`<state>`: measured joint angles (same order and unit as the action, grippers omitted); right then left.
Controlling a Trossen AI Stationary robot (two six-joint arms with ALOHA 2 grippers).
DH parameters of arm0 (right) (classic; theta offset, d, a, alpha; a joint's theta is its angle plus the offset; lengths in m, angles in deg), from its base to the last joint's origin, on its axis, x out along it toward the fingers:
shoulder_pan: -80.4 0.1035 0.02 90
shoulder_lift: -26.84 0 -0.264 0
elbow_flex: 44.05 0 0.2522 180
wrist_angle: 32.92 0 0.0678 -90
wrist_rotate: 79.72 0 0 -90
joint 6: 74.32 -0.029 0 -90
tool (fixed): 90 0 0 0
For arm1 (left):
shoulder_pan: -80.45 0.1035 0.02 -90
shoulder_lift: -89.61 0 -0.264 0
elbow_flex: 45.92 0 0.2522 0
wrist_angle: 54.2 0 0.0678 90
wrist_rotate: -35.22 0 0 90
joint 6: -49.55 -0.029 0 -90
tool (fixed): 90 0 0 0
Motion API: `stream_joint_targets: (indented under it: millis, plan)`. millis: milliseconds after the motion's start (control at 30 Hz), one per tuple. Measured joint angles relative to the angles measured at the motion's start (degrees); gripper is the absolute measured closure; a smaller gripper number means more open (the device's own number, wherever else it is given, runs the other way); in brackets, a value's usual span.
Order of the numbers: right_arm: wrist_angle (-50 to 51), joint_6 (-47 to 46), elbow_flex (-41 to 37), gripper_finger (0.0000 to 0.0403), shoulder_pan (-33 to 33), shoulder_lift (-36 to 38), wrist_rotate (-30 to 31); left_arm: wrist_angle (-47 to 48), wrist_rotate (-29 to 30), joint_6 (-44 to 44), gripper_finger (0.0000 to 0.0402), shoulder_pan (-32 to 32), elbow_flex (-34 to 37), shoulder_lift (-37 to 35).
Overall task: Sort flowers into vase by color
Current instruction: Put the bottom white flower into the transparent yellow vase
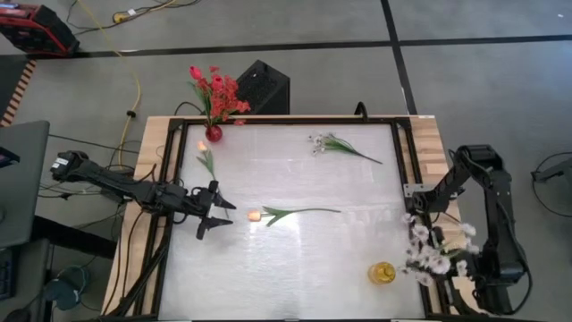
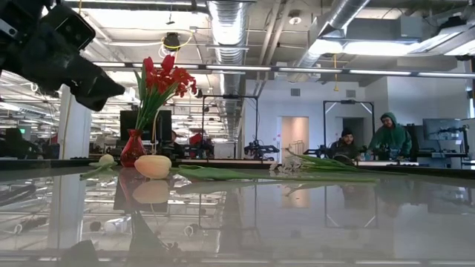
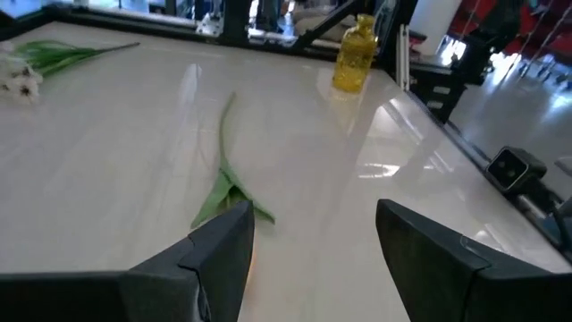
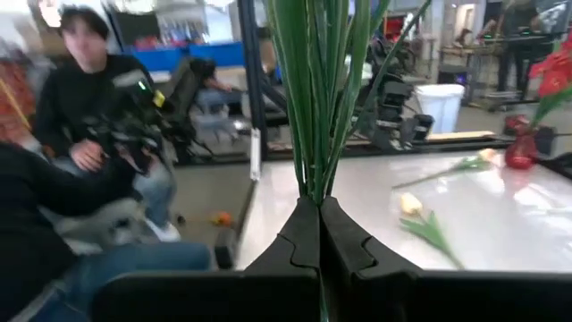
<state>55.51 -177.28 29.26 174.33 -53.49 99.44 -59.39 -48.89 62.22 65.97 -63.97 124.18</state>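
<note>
While our left gripper (image 1: 220, 217) is hovering with fingers spread beside the pale orange tulip bud (image 1: 254, 216) lying mid-table, our right gripper (image 4: 319, 234) is clamping a bunch of white-blossomed green stems (image 1: 435, 248) near the small yellow glass vase (image 1: 382, 272).

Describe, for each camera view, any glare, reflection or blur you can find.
High view: bright glare washes over the white table. Low view: the glossy top mirrors the red vase and the ceiling lights. Right wrist view: a seated person behind the table is blurred.
</note>
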Motion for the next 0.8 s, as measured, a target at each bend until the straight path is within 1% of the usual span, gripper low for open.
stream_joint_targets:
  millis: [133,233,367,500,733,800]
  plan:
    - [-0.8,-9.0,-4.4,0.0385,0.2,-0.9,0.4,-3.2,0.0,0.0,0.0178,0.0,0.0,0.0]
    - [-2.9,-11.3,-7.3,0.0385,-1.0,-1.5,0.4,-4.8,0.0,0.0,0.0178,0.0,0.0,0.0]
    - [-2.7,-11.4,-8.2,0.0385,-1.4,-1.2,0.6,-5.7,0.0,0.0,0.0178,0.0,0.0,0.0]
    - [-3.2,-8.4,-8.2,0.0385,-0.3,0.4,1.1,-6.5,0.0,0.6,0.0178,0.0,0.0,0.0]
    - [-3.8,-7.9,-8.2,0.0385,-0.3,1.5,1.1,-6.5,0.0,1.6,0.0178,0.0,0.0,0.0]
    - [-3.8,-7.8,-8.2,0.0384,-0.4,2.0,1.1,-6.5,0.8,1.7,0.0178,0.0,0.0,0.0]
